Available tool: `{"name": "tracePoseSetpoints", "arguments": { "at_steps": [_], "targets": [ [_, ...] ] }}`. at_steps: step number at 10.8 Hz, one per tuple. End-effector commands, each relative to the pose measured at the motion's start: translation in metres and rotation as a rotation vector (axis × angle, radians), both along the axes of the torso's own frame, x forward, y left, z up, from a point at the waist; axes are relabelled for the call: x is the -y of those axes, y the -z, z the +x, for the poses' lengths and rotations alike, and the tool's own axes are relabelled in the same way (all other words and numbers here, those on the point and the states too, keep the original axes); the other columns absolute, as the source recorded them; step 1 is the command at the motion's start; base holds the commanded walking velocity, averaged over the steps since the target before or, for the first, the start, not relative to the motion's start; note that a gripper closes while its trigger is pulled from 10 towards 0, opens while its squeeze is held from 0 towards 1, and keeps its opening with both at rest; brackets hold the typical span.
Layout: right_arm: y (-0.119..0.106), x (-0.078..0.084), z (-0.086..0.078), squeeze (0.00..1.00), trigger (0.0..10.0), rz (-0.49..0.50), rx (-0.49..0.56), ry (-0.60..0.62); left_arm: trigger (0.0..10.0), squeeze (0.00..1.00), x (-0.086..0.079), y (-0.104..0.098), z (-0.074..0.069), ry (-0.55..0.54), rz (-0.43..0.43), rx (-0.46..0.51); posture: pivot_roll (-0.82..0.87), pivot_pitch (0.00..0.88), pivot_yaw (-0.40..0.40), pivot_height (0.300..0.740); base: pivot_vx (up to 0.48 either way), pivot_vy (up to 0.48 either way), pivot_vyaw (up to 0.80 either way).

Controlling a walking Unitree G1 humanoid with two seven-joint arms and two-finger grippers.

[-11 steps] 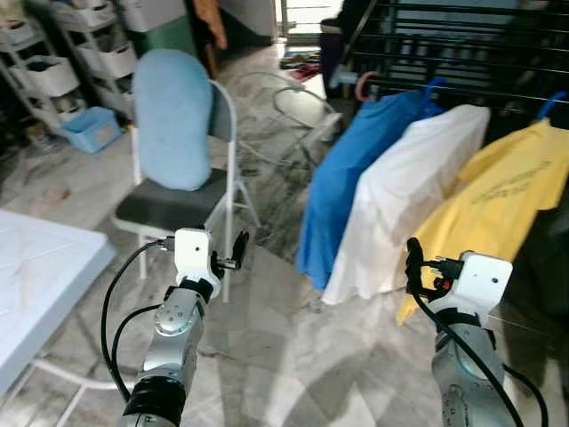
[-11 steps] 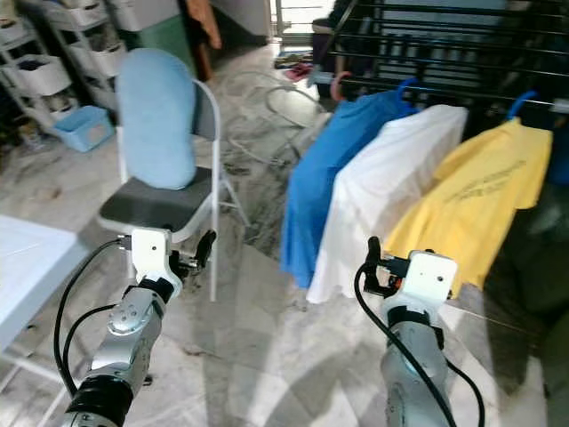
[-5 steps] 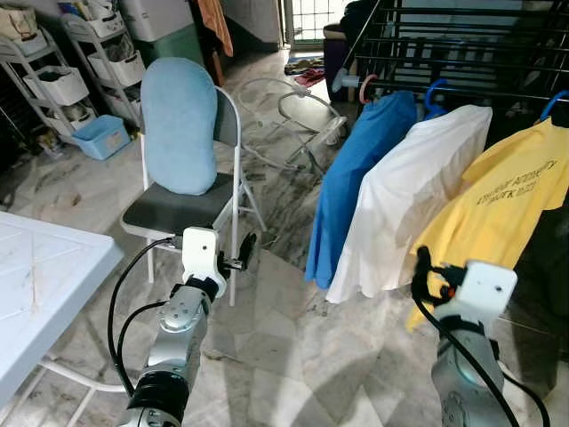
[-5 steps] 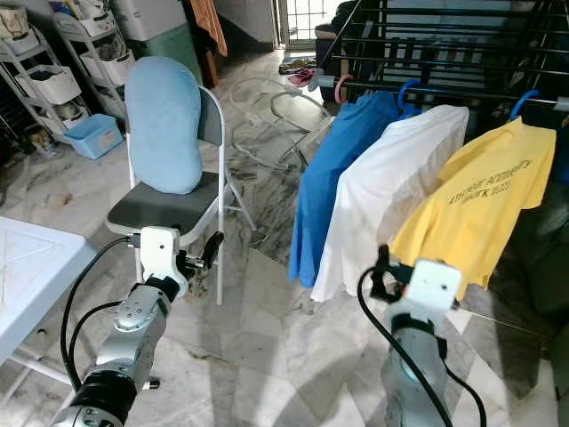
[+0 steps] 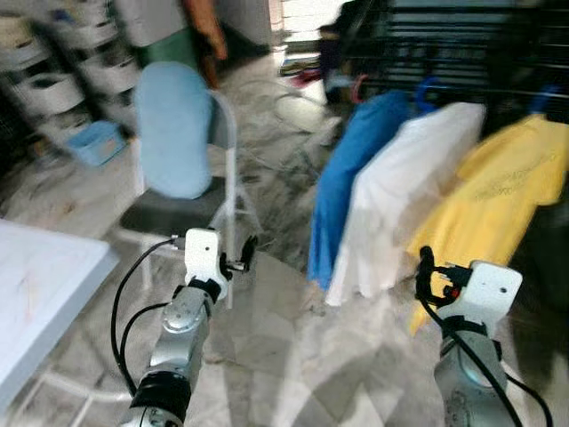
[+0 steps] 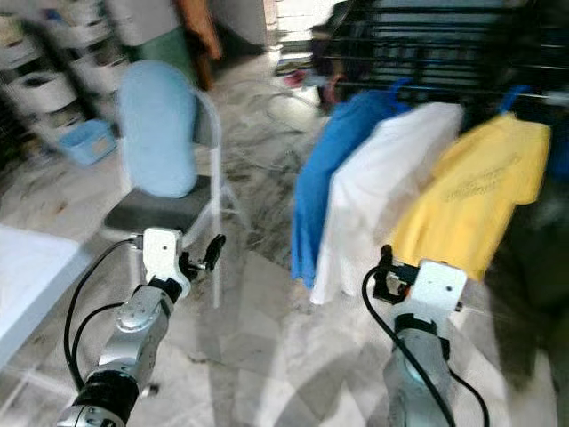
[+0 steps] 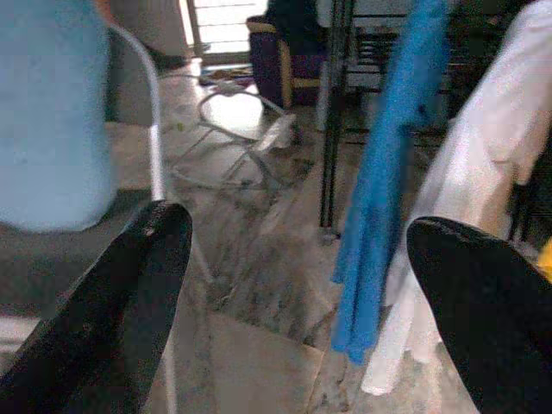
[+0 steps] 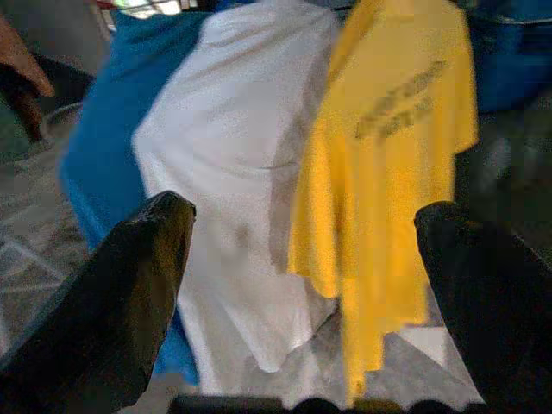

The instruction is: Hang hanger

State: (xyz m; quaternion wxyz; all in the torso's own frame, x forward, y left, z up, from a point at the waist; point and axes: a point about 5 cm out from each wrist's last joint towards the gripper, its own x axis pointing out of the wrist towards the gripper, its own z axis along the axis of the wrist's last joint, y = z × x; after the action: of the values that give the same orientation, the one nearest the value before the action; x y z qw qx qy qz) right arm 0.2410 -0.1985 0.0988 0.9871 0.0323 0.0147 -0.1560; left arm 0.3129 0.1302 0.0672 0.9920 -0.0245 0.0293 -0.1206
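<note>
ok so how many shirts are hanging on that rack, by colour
Blue shirt: 1
White shirt: 1
Yellow shirt: 1
Total: 3 shirts on the rack

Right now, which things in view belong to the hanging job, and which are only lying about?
For the job: black metal drying rack; blue shirt, white shirt and yellow shirt hanging on it; both open pincers, left, right.

Lying about: folding chair with blue cushion; white table; blue plastic bin.
</note>
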Motion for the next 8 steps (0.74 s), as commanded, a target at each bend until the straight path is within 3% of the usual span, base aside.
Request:
{"name": "tracePoseSetpoints", "arguments": {
  "at_steps": [1,2,8],
  "targets": [
    [0.0002,-0.0033,0.0014,0.00,10.0,0.011,-0.003,-0.010,10.0,0.00,-0.0049,-0.0004,0.0026,-0.009,0.003,-0.010,-0.25,0.021,0.137,0.740,0.000,0.334,-0.77],
    [-0.0004,-0.0036,0.0021,0.00,10.0,0.010,-0.001,-0.012,10.0,0.00,-0.0047,-0.0011,0.0036,-0.010,0.001,-0.009,-0.26,0.025,0.137,0.740,0.000,0.337,-0.58],
    [-0.0009,-0.0023,0.0034,0.00,10.0,-0.002,-0.002,-0.007,10.0,0.00,0.0010,0.0005,0.0031,0.014,0.012,-0.014,-0.25,0.045,0.142,0.740,0.000,0.334,0.00]
  ]
}}
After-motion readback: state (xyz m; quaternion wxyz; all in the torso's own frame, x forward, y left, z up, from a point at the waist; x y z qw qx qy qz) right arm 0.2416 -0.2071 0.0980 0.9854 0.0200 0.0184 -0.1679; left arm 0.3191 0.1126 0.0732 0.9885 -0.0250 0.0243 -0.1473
